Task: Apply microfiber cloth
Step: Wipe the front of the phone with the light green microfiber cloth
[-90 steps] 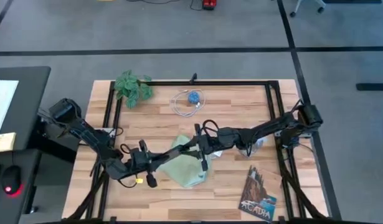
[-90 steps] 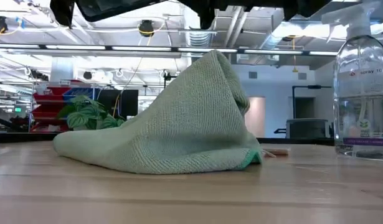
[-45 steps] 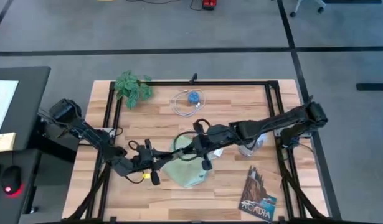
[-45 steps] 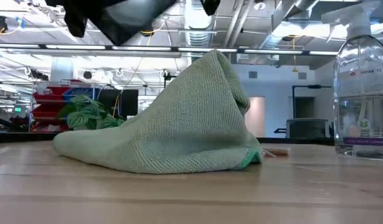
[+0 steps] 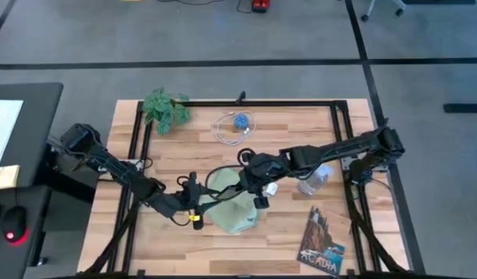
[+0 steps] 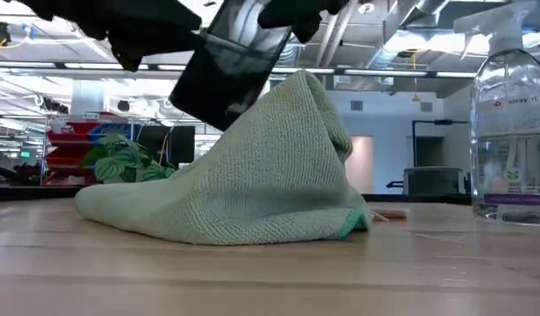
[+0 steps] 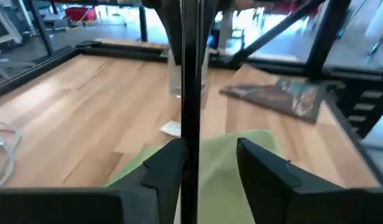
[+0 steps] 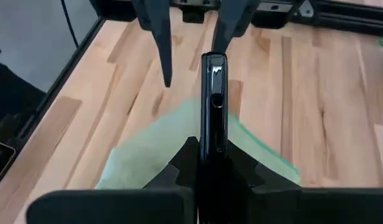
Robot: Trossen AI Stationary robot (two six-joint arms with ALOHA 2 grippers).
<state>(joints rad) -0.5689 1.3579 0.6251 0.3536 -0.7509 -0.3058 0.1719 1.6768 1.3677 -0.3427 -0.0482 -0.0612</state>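
We hold the black phone (image 8: 213,106) edge-on in the right gripper (image 5: 256,188), fingers clamped on it, directly above the microfiber cloth (image 5: 227,207) heaped mid-worktop toward its near edge, while the left gripper (image 5: 198,195) waits open-fingered at the cloth's left side.

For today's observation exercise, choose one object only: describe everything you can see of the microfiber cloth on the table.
The microfiber cloth is pale sage-green, soft and finely textured, with a brighter green stitched edge at one corner. It lies bunched on the wooden table near the middle, rising to a tent-like peak and spreading flat to one side. A black phone, held edge-on by the right gripper, hangs just above it; whether they touch is unclear. The left gripper sits at its edge.
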